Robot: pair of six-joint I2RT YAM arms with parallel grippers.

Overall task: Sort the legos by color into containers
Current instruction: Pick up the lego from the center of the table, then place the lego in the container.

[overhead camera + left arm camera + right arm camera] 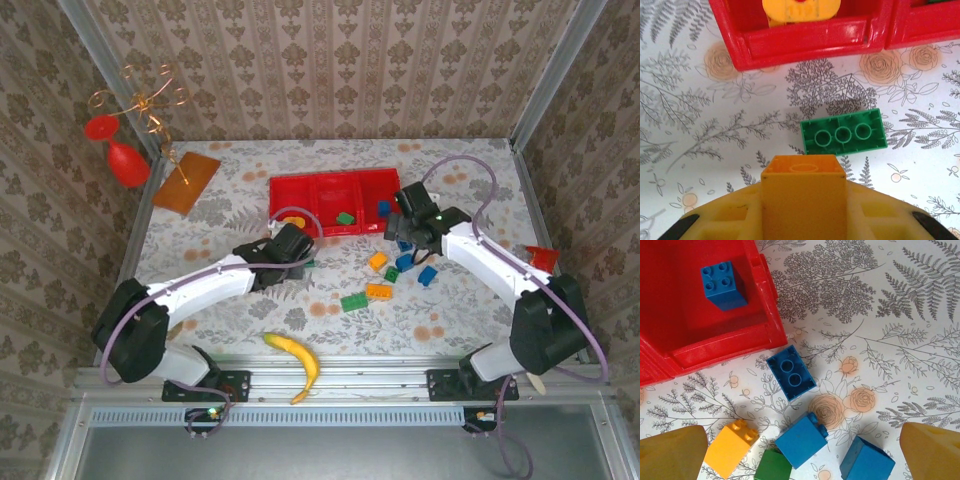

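My left fingers (725,220) pinch an orange brick (803,197) just short of the red tray (805,42), where a shallow grip could drop it onto the green brick (843,132), while my right fingers (670,452), spread wide, may jostle the clustered blue bricks (801,440).

Orange round piece (801,11) in the red tray (805,42) is cut off at top (green lego (772,467) at bottom)
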